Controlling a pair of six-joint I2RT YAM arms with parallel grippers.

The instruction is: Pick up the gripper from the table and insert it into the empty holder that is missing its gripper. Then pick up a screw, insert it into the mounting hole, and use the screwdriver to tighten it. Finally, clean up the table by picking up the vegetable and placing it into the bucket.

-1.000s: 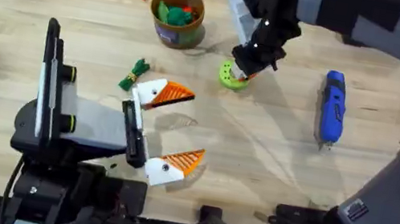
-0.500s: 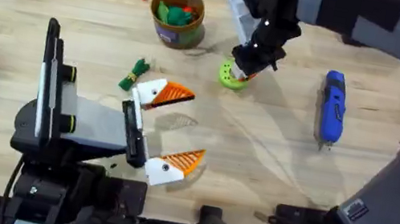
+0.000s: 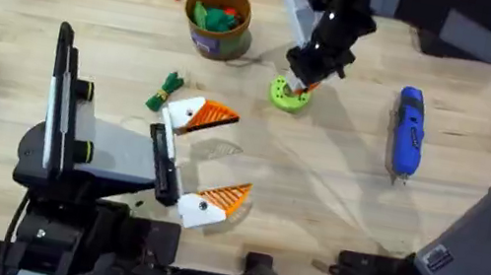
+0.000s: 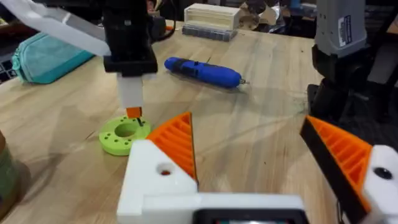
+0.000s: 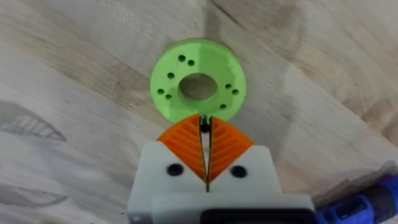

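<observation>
A tiny dark screw (image 5: pixel 203 122) is pinched between the closed orange pads of the right gripper (image 3: pixel 307 81), just over the lime-green disc (image 3: pixel 286 94), probably its tray. The mounting hole (image 4: pixel 165 172) waits on the left gripper's white finger holder (image 3: pixel 186 113) toward eight o'clock; the screwdriver (image 3: pixel 407 131) lies at three o'clock. The left gripper is wide open.

The right gripper (image 3: pixel 305 86) hangs over the lime-green disc (image 3: pixel 285 95).

Bright, even light falls from above, casting soft shadows on the table (image 3: pixel 317 189), with blurred dark edges
</observation>
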